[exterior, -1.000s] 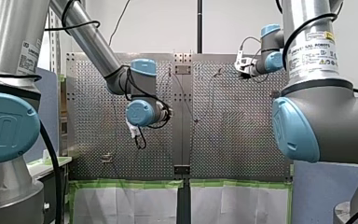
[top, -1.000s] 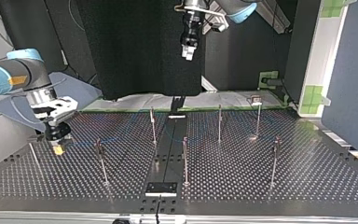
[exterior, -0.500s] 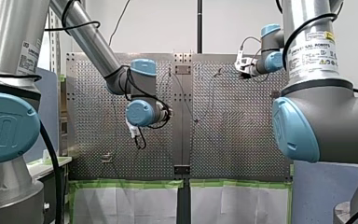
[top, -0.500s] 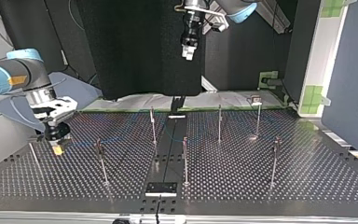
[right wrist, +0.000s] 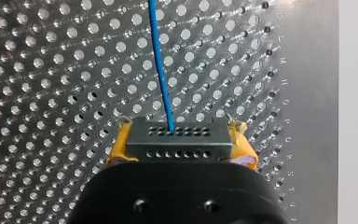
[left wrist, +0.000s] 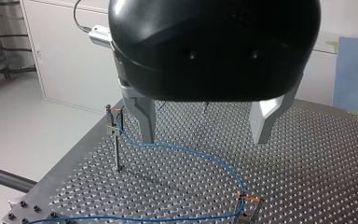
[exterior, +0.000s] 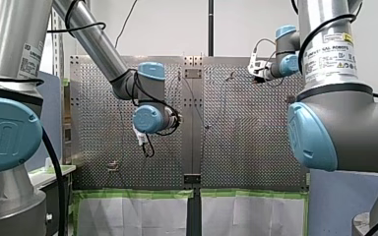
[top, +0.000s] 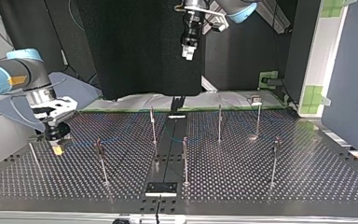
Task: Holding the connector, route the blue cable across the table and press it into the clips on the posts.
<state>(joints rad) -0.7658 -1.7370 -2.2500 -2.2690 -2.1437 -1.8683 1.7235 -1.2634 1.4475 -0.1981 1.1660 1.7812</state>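
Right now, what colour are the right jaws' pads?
Yellow pads, clearest in the right wrist view, flanking the connector.

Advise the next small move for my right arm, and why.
Probably keep my right gripper shut on the connector and ease it toward the thin post beside it, which shows no cable. The blue cable already runs straight from the connector to the neighbouring post; my left gripper hangs open above.

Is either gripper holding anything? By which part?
Right gripper holds the connector, its yellow-padded fingers on the connector's two ends; the cable leaves the face ahead. Left gripper is open and holds nothing.
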